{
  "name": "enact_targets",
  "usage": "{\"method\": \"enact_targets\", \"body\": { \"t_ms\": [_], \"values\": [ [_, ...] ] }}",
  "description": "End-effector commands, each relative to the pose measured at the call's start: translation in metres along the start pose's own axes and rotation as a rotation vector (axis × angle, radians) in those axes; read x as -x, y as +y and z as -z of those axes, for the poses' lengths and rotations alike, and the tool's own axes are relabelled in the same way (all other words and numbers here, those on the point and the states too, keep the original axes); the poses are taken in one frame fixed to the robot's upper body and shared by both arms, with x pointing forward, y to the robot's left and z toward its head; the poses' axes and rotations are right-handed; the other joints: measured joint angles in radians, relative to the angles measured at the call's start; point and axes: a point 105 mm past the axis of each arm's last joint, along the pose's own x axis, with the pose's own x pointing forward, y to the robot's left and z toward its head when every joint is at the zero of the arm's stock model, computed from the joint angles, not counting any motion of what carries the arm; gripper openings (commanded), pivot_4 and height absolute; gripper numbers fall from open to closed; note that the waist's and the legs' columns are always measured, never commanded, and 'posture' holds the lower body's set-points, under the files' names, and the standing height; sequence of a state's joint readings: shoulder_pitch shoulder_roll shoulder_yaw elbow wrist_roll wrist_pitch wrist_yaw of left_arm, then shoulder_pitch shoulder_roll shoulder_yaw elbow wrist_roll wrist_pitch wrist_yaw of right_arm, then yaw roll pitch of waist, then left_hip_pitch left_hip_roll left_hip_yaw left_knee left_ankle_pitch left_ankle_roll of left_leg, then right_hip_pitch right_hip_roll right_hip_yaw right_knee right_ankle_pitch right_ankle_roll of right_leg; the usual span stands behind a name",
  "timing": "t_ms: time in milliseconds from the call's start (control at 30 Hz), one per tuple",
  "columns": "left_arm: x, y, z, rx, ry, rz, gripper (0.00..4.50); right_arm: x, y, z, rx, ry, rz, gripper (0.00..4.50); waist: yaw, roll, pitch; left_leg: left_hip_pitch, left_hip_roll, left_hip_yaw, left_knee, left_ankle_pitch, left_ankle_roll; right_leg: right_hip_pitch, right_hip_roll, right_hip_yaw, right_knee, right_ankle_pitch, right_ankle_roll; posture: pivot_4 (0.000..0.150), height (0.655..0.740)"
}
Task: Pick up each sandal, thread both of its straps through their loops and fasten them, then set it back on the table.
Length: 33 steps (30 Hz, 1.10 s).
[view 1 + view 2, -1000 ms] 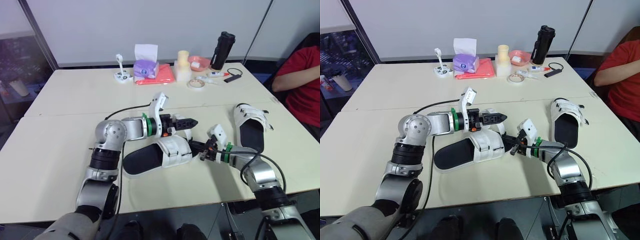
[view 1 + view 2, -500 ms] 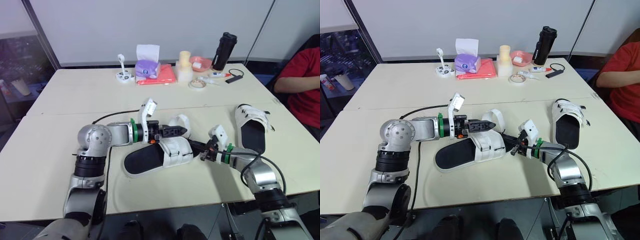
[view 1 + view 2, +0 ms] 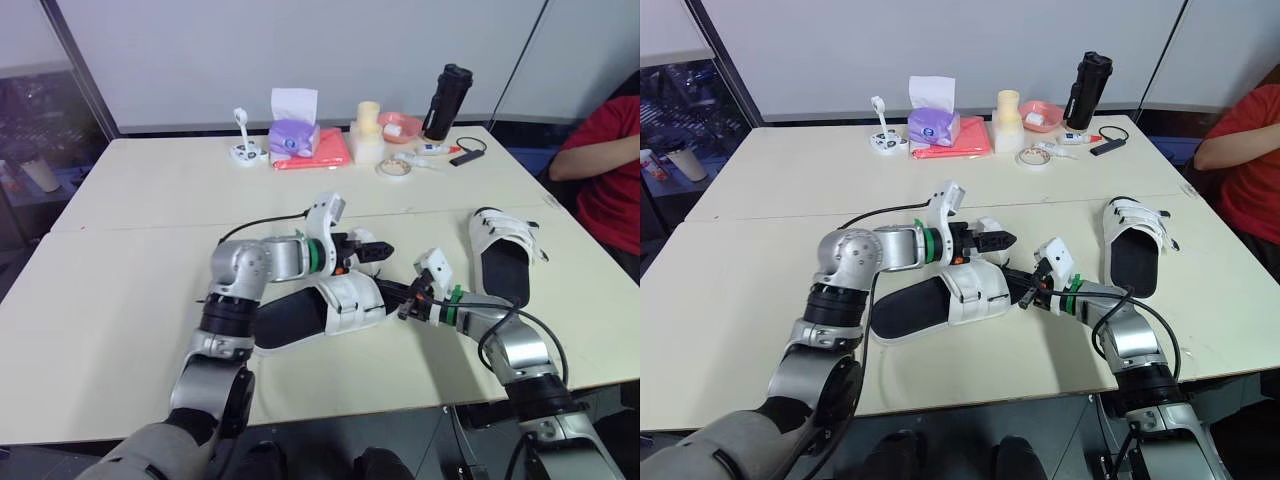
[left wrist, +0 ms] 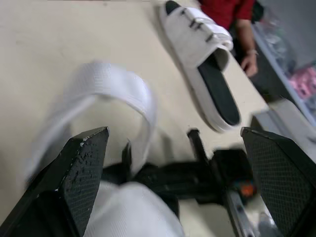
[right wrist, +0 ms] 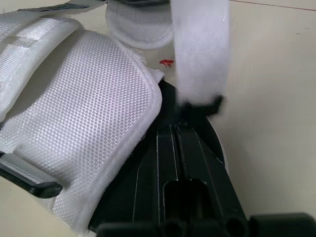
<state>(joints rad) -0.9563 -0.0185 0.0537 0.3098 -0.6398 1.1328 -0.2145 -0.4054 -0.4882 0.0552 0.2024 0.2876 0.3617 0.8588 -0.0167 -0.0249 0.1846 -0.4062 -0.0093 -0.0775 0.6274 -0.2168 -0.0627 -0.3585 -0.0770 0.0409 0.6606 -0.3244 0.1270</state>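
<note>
A white sandal with a black sole (image 3: 322,308) lies on the table (image 3: 120,300) in front of me. Its rear strap is fastened. Its front strap (image 4: 126,91) stands up as a loose white loop. My left gripper (image 3: 383,250) is open just above that sandal, and the loose strap sits between its fingers (image 4: 86,163). From the right, my right gripper (image 3: 388,293) is shut on the sandal's edge (image 5: 195,111). The second white sandal (image 3: 505,255), with both straps closed, lies flat at the right of the table.
At the far edge stand a purple tissue box (image 3: 292,135) on a pink tray, a yellow and white container (image 3: 366,130), a pink bowl (image 3: 398,126), a black bottle (image 3: 446,100) and a tape roll (image 3: 391,169). A person in a red shirt (image 3: 610,170) sits at the right.
My left arm drew back to the left half a second ago and has now swung right again, to the loose strap. The right gripper has kept its hold and place.
</note>
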Motion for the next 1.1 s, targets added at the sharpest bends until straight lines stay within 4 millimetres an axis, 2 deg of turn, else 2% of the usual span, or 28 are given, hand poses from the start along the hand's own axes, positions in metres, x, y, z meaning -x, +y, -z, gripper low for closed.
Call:
{"method": "enact_targets", "body": {
  "t_ms": [33,267,433,567,800,1100],
  "values": [
    [-0.011,-0.002,-0.013,-0.008,-0.052,-0.026,3.65,0.0,-0.002,0.029,-0.054,0.094,0.044,0.0,-0.001,0.0,0.0,0.0,0.0,0.0,0.0,0.0,0.0,0.0,0.0,0.0,0.0,0.0,0.0,0.15,0.74],
    [-0.015,0.002,-0.015,0.014,-0.071,-0.035,0.11,0.004,-0.002,0.032,-0.06,0.092,0.06,0.0,-0.001,0.0,0.0,0.0,0.0,0.0,-0.001,0.0,0.0,0.0,0.0,0.0,-0.001,0.0,0.0,0.15,0.74],
    [0.0,-0.014,-0.03,0.147,-0.115,0.138,0.04,0.004,-0.002,0.032,-0.061,0.093,0.063,0.0,-0.001,0.0,0.0,0.0,0.0,0.0,-0.001,0.0,0.0,0.0,0.0,0.0,-0.002,0.0,0.0,0.15,0.74],
    [0.024,-0.02,-0.039,0.297,-0.098,0.308,0.04,0.002,-0.001,0.034,-0.061,0.098,0.062,0.0,-0.003,0.0,0.0,0.0,0.0,0.0,-0.001,0.0,0.0,0.0,0.0,0.0,-0.002,0.0,0.0,0.15,0.74],
    [0.046,-0.021,-0.017,0.203,0.028,0.366,0.04,-0.002,0.0,0.033,-0.057,0.097,0.052,0.0,-0.004,0.0,0.0,0.0,0.0,0.0,-0.002,0.0,0.0,0.0,0.0,0.0,-0.002,0.0,0.0,0.15,0.74],
    [0.041,-0.019,0.013,0.071,0.112,0.363,0.04,-0.001,0.0,0.033,-0.057,0.097,0.05,0.0,-0.003,0.0,0.0,0.0,0.0,0.0,-0.002,0.0,0.0,0.0,0.0,0.0,-0.002,0.0,0.0,0.15,0.74]
  ]
}}
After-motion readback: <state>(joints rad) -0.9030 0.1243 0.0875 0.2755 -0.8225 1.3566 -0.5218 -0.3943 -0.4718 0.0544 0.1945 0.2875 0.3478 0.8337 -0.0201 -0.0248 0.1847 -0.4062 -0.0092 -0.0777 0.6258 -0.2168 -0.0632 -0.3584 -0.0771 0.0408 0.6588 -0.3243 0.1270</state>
